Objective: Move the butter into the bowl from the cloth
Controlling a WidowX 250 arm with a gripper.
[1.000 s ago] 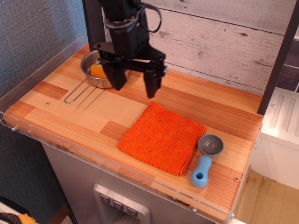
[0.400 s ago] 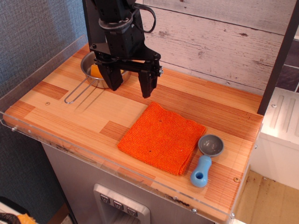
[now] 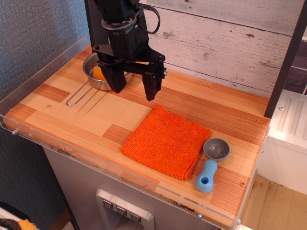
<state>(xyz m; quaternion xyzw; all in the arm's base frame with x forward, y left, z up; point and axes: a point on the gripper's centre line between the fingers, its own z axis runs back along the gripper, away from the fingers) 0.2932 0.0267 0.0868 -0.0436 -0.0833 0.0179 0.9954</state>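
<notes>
The butter (image 3: 99, 73) lies inside the bowl (image 3: 91, 67) at the rear left of the bench (image 3: 96, 120), partly hidden behind the tool (image 3: 134, 87). The bowl's wire handle (image 3: 81, 95) points toward the front left edge. The tool hangs above the bench between the bowl and the cloth (image 3: 165, 142), its two fingers spread wide with nothing between them. The cloth lies flat with nothing on it. A grey scoop with a blue handle (image 3: 211, 163) sits just beside the cloth's right edge.
</notes>
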